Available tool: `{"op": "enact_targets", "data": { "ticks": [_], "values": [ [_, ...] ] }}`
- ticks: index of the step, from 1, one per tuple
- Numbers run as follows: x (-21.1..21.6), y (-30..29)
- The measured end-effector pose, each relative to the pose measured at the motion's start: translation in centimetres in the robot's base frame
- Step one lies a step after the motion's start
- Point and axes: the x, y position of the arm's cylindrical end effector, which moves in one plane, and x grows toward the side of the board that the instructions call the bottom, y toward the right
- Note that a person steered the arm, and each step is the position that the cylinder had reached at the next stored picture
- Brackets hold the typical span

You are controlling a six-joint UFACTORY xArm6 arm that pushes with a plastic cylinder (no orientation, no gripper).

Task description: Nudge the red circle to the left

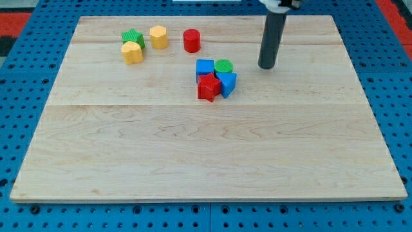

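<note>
The red circle [191,40] is a short red cylinder standing near the view's top, left of centre, on the wooden board [206,148]. My tip [266,66] rests on the board well to the right of the red circle and a little lower in the view, apart from every block. The nearest blocks to the tip are the green circle [223,66] and the blue block [227,82] just below it in the view.
A cluster sits at mid-board: a blue square [204,67], the green circle, a red star [208,87] and the blue block. At the view's top left stand a green block [132,37], a yellow heart [132,53] and a yellow hexagon [158,37].
</note>
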Motion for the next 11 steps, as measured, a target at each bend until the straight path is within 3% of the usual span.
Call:
{"op": "enact_targets", "data": {
  "ticks": [4,11],
  "values": [
    [-1.3,-12.2],
    [-3.5,-17.9]
  ]
}}
